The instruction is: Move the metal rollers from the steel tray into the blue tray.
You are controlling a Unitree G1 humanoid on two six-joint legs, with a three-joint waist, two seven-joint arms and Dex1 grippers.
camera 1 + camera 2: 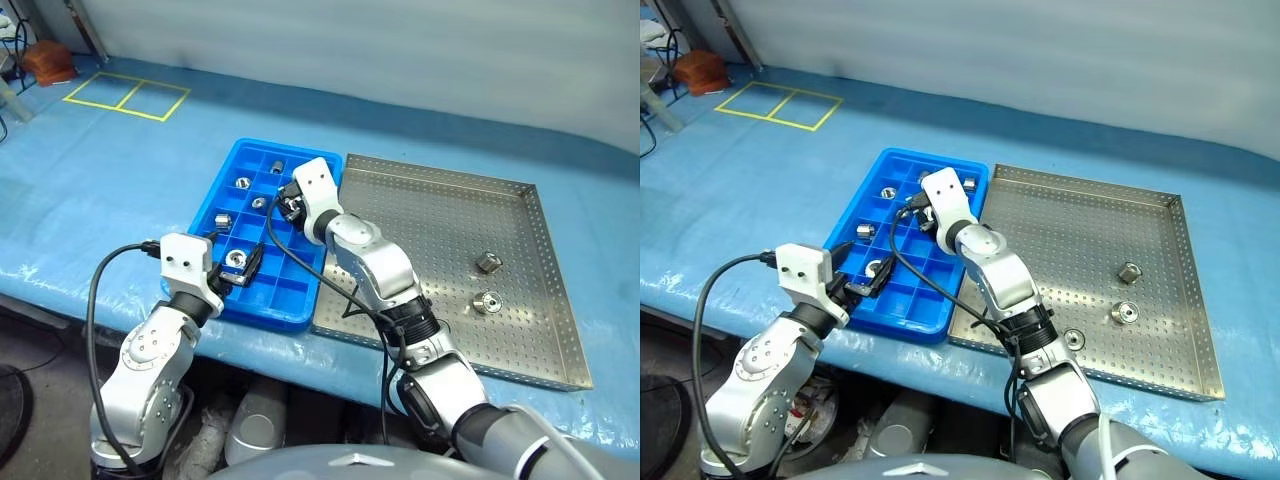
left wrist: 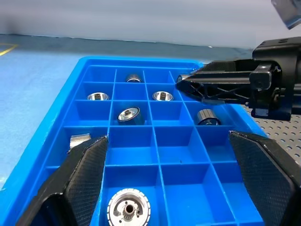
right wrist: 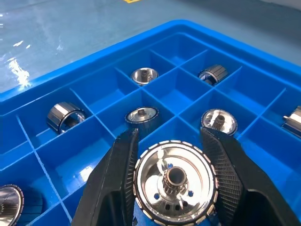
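Your right hand (image 3: pixel 174 155) is clamped on one roller (image 3: pixel 175 184), its two fingers pressing the roller's sides, and it hangs over the blue tray (image 1: pixel 300 305), above the compartments on the side near the steel tray (image 1: pixel 540 300). Your left hand (image 2: pixel 169 174) has its fingers wide apart and holds nothing; it is at the near end of the blue tray, with a roller (image 2: pixel 128 208) lying in the compartment just between its fingers. More rollers already sit in separate compartments of the blue tray, for example one (image 2: pixel 129 114) in the middle and one (image 2: pixel 162 96) further back. In the steel tray, which touches the blue tray on the tabletop (image 1: pixel 100 190), two rollers (image 1: pixel 487 263) (image 1: pixel 487 301) lie near each other, and a third (image 1: pixel 1074 339) lies by the near rim.
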